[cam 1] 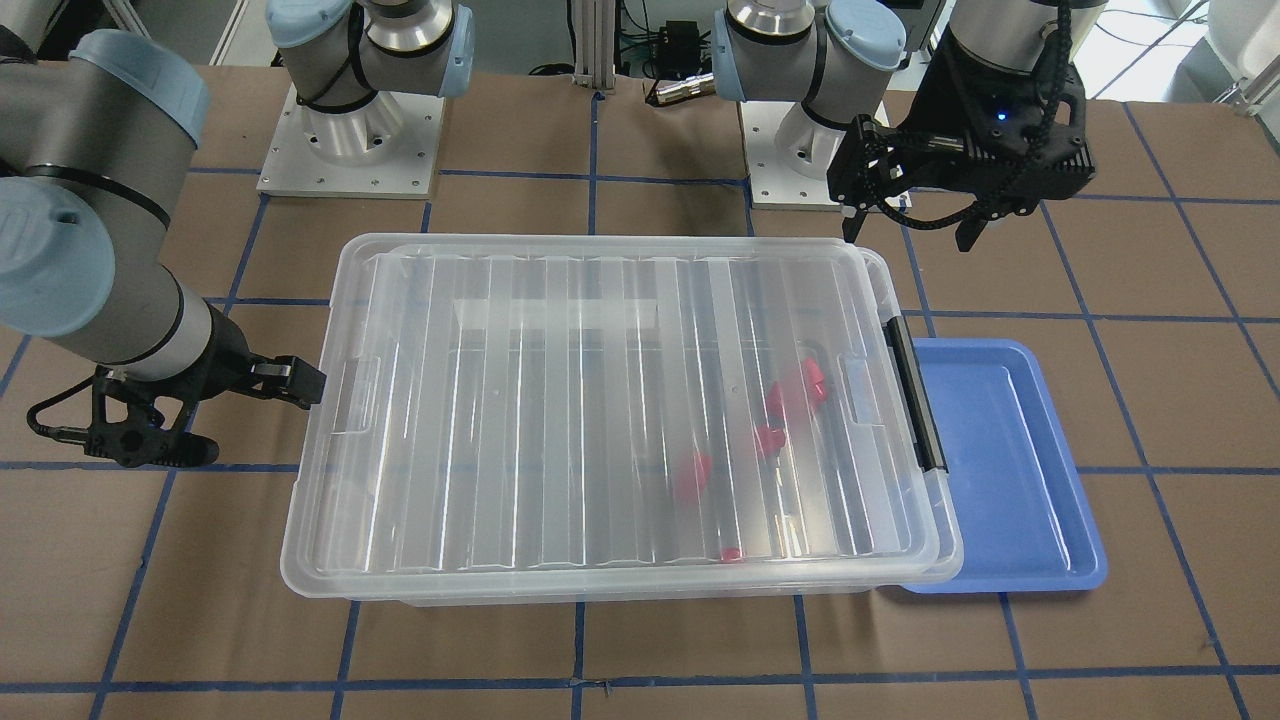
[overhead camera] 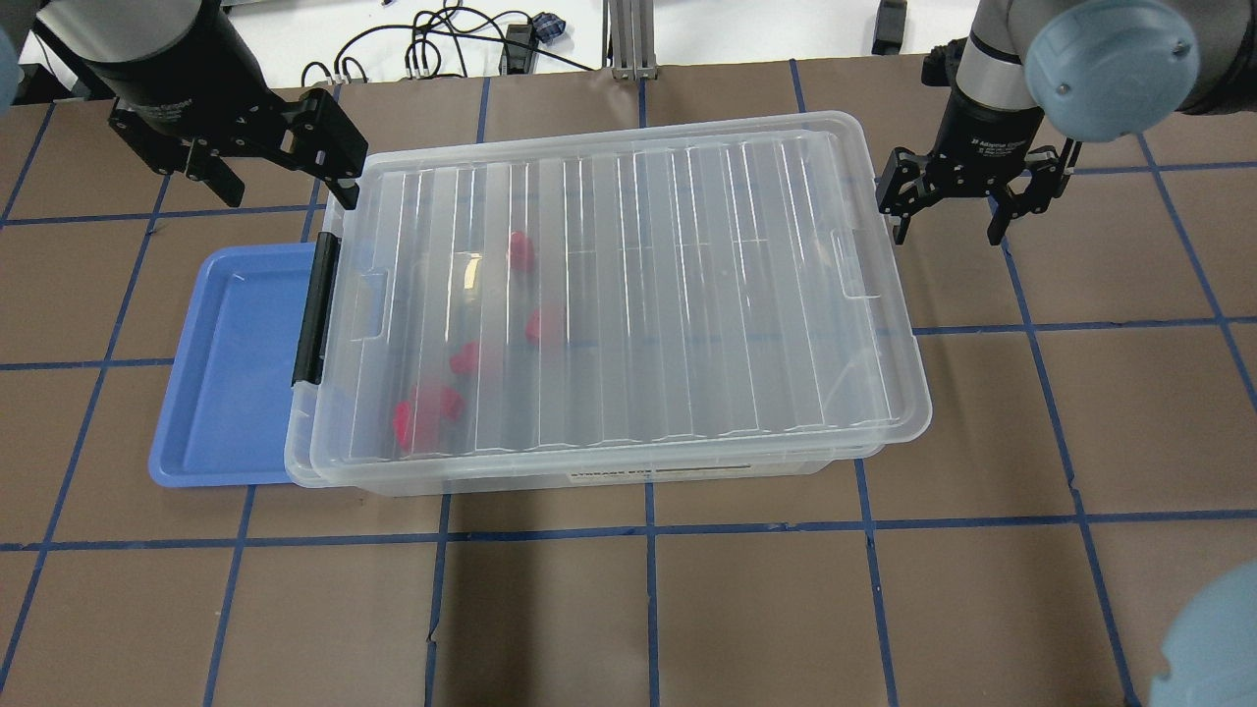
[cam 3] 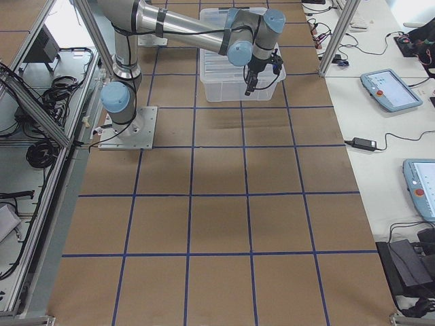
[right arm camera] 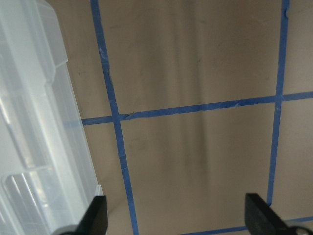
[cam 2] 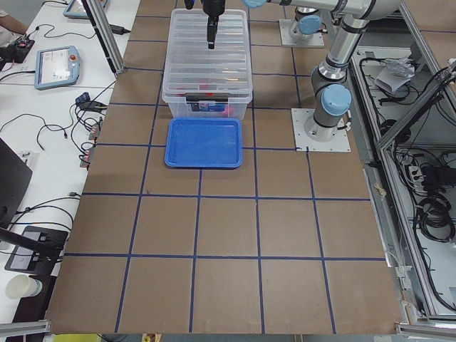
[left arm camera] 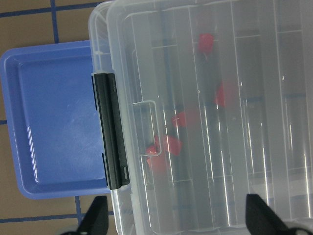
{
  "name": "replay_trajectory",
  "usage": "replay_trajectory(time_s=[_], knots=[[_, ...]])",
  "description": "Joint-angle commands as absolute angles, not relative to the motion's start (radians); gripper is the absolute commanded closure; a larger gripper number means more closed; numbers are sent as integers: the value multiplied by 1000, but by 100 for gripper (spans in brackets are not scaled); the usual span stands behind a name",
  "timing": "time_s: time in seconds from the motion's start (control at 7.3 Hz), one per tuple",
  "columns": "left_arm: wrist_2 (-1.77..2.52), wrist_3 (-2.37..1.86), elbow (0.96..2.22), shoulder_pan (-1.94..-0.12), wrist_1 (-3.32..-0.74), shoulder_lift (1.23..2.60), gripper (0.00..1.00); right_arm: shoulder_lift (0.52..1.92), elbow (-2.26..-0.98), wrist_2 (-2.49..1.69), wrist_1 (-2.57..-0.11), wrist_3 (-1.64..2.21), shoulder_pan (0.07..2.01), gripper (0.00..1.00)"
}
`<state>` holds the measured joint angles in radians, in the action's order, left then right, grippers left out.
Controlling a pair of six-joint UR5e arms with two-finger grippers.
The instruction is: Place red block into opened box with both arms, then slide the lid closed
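Both sets of jaws are spread and hold nothing: left gripper [overhead camera: 290, 191] by the latch [overhead camera: 309, 309] corner, right gripper [overhead camera: 948, 234] off the opposite end. Red block [overhead camera: 424, 412] lies inside the box [overhead camera: 687, 469], under the lid [overhead camera: 638, 295] (offset toward the robot's left). Risk: a one-sided push could jam the lid or shove the box onto the blue tray [overhead camera: 226, 363].

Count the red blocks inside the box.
5, blurred through the lid, at the box's latch end: one block farthest from the robot, two midway, two nearest. More may be hidden.
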<state>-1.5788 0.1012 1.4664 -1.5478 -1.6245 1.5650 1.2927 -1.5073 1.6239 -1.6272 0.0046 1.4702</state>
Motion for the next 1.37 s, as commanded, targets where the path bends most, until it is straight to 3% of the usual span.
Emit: replay_trajectory(time_s=[0.0,0.27,1.23], knots=[[-1580,101,1466,-1548,-1624,1565,0,1365,-1457,1625,-1589,14,1471,0],[-1578,101,1463,-1548,-1624,1566,0,1451,-1465,1621,-1516,14,1473,0],[-1591,103,1448,-1548,-1629,1565,0,1493,-1473,1583,-1513,131,1574,0]])
